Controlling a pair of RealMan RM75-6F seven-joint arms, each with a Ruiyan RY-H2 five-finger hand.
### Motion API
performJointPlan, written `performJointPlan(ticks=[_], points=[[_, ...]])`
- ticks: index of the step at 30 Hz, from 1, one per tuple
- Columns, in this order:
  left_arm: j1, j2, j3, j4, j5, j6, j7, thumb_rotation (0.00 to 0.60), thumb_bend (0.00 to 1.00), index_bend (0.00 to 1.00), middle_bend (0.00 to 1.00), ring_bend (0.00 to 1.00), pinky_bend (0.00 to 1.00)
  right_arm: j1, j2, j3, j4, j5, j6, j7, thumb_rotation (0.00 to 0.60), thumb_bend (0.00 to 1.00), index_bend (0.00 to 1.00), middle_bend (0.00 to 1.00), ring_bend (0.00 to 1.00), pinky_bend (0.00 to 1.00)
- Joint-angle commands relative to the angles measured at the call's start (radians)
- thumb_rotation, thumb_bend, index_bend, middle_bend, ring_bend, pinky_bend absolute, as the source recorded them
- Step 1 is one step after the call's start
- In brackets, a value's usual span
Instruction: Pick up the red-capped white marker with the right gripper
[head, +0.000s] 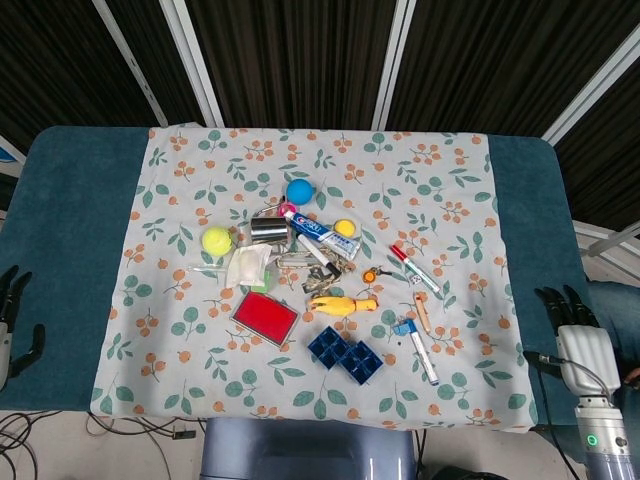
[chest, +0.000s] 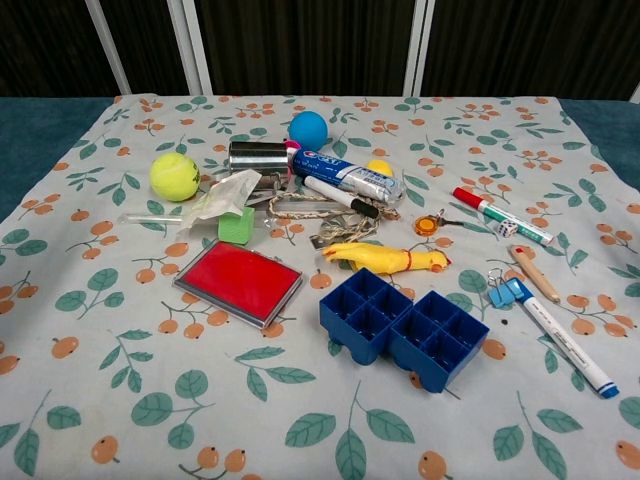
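A white cloth (head: 450, 180) printed with green leaves and orange berries covers a teal worktop (head: 70, 230), carrying a red-capped white marker (chest: 501, 217), yellow tennis ball (chest: 175, 176), blue ball (chest: 308, 129), red pad (chest: 239, 282) and blue tray (chest: 405, 328)

We see our right robot hand (head: 578, 340) and left robot hand (head: 12, 318) low at the edges, fingers apart, holding nothing.

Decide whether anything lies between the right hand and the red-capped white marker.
Nothing visible does. The right hand is over the table's right side, and only bare worktop and cloth separate it from the red-capped white marker. The small die touches the marker's near side.
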Motion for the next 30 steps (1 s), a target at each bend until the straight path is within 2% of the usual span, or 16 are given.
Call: performJointPlan(ticks=[1,6,13,22,30], points=[[0.001,0.001,-0.001,-0.001,-0.002,0.000,-0.002,0.600,0.49,0.00,0.00,0.06,0.07,0.077,0.031,0.038,-0.051,0.048,-0.123,0.008,0.600,0.19,0.19,0.19,0.04,0.21],[0.001,0.005,-0.004,-0.003,-0.008,-0.001,-0.012,0.600,0.49,0.00,0.00,0.06,0.07,0.194,0.031,0.103,-0.085,0.164,-0.297,-0.074,0.600,0.24,0.21,0.23,0.04,0.21],[-0.001,0.010,-0.008,-0.008,-0.023,-0.012,-0.022,0.600,0.49,0.00,0.00,0.06,0.07,0.342,-0.060,0.187,-0.081,0.440,-0.449,-0.261,0.600,0.27,0.23,0.25,0.04,0.21],[-0.002,0.016,-0.011,-0.008,-0.035,-0.022,-0.033,0.600,0.49,0.00,0.00,0.06,0.07,0.473,-0.196,0.230,-0.017,0.711,-0.479,-0.399,0.600,0.30,0.27,0.28,0.05,0.21],[-0.003,0.018,-0.014,-0.011,-0.039,-0.023,-0.039,0.600,0.49,0.00,0.00,0.06,0.07,0.543,-0.311,0.218,0.089,0.814,-0.461,-0.464,0.600,0.31,0.32,0.31,0.06,0.21]])
